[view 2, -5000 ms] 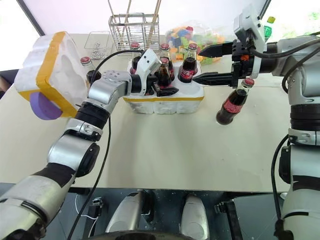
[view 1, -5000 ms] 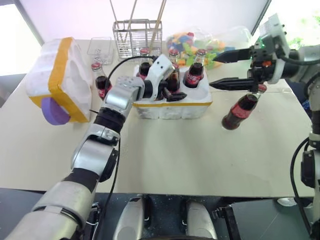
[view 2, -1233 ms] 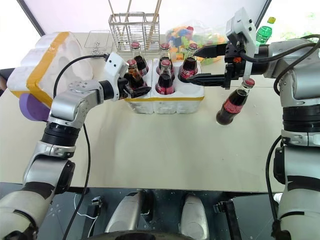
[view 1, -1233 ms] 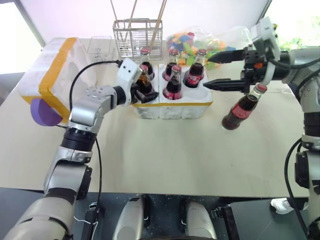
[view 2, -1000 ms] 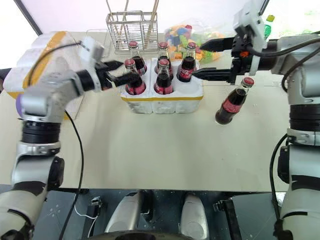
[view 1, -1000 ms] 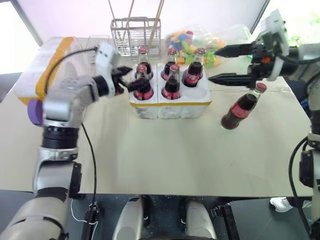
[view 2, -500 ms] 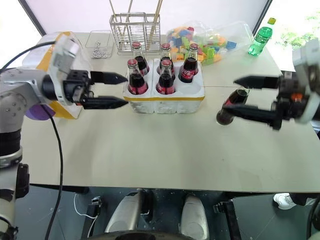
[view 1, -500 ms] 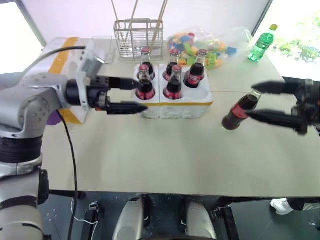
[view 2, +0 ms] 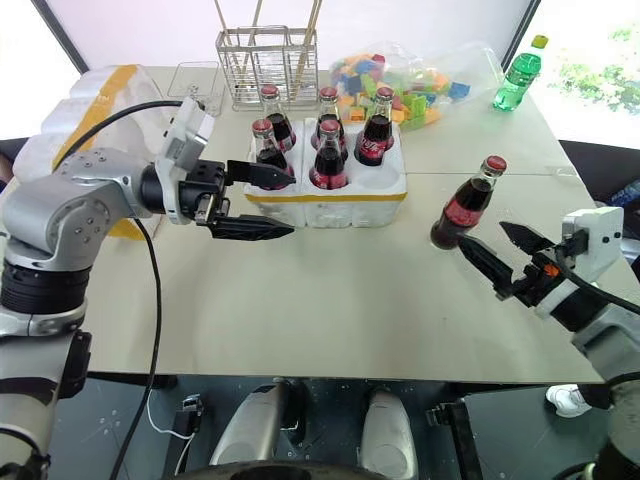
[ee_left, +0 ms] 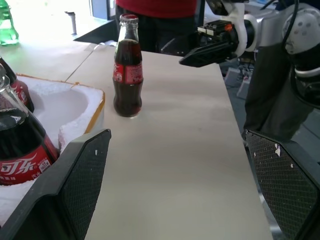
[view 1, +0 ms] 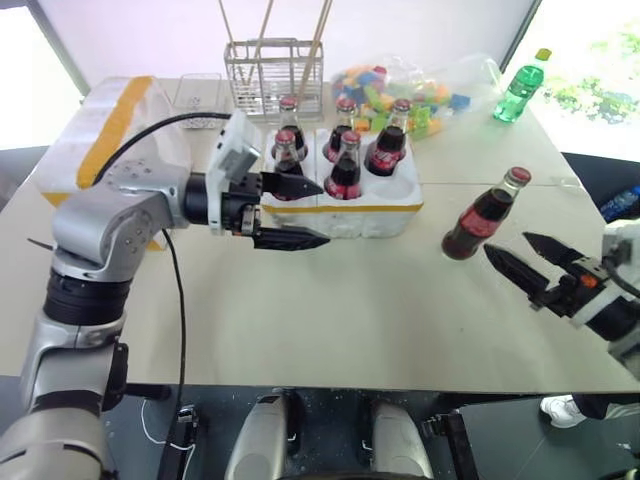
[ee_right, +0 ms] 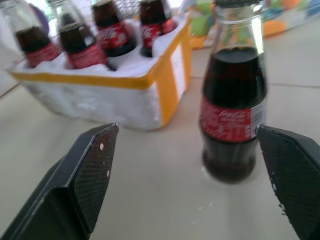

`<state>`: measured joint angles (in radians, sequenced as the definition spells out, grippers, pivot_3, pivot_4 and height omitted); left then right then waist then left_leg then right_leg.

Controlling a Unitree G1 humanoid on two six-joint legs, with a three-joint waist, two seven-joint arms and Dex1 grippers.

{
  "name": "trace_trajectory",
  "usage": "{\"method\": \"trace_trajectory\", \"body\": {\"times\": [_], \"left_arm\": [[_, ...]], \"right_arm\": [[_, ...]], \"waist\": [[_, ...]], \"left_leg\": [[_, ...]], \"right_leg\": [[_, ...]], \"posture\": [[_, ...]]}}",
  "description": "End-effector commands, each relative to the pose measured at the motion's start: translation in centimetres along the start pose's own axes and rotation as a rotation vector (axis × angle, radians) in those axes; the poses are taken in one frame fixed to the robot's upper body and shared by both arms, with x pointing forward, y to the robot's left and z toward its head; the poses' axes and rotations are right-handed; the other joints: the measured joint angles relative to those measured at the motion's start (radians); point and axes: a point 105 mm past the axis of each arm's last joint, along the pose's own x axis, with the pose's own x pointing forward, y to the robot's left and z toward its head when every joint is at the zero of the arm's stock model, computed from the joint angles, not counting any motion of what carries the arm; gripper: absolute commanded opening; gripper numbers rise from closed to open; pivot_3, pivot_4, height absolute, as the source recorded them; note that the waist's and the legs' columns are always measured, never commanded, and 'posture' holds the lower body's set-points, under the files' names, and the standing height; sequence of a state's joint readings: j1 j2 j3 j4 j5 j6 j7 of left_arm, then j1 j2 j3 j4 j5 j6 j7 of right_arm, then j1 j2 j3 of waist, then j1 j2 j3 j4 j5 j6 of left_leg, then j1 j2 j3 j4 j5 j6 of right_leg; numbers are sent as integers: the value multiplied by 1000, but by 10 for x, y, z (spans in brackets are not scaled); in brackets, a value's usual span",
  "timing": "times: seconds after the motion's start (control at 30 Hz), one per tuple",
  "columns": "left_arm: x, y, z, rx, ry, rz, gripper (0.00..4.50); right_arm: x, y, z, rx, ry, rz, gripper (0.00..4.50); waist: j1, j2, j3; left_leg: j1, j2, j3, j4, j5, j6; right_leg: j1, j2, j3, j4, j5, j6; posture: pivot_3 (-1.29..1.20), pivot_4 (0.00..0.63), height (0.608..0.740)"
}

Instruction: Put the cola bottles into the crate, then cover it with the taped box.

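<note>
Five cola bottles (view 1: 345, 165) seated in the crate (view 1: 345, 205), front right hole empty, visible as a bare white well in the left wrist view. Sixth bottle (view 1: 483, 215) upright on the table (view 1: 330, 300), right of the crate and apart from it. Right gripper (view 1: 533, 262) low and near level, spread wide and empty, just short of that bottle on the near side, tips aimed at its lower body. Left gripper (view 1: 295, 212) also spread wide and empty, hovering by the crate's front left corner, one finger close to the front left bottle, contact hard to call. Taped box (view 1: 95, 140) parked at the table's far left, not yet needed. Step in hand, judging by the layout: grab the loose bottle. Best to slide in level with fingers either side of the labelled body, not the neck, and centre before closing so the glass doesn't get nudged or tipped. Then lift straight up, clear the crate's rim and neighbouring caps, come over the empty hole and lower vertically. Worth pulling the left gripper back from the crate first. Main risk: slipping on smooth glass, or clipping the bottle behind the hole.
</note>
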<state>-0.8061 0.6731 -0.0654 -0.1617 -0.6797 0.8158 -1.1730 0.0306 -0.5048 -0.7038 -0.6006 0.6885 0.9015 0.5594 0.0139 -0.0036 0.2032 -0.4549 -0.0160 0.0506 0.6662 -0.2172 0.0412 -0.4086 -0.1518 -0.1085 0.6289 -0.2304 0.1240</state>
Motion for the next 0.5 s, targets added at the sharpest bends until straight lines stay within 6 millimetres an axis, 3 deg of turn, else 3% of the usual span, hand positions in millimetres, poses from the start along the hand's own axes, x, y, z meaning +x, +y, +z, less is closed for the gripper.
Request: {"method": "trace_trajectory", "body": {"times": [0.03,0.5], "left_arm": [[-1,-3,7,41,-8,11,4468],[0,-1,9,55,5,31,4468]], "right_arm": [[3,-13,-3,-20,-63,-81,4500],[43,-21,-9,-60,-99,-30,4500]], "waist": [[0,0,0],[0,0,0]], "left_leg": [[0,0,0,0,0,0],[1,0,0,0,0,0]], "right_leg": [[0,0,0,0,0,0],[1,0,1,0,0,0]], "posture": [[0,150,736],[0,150,736]]}}
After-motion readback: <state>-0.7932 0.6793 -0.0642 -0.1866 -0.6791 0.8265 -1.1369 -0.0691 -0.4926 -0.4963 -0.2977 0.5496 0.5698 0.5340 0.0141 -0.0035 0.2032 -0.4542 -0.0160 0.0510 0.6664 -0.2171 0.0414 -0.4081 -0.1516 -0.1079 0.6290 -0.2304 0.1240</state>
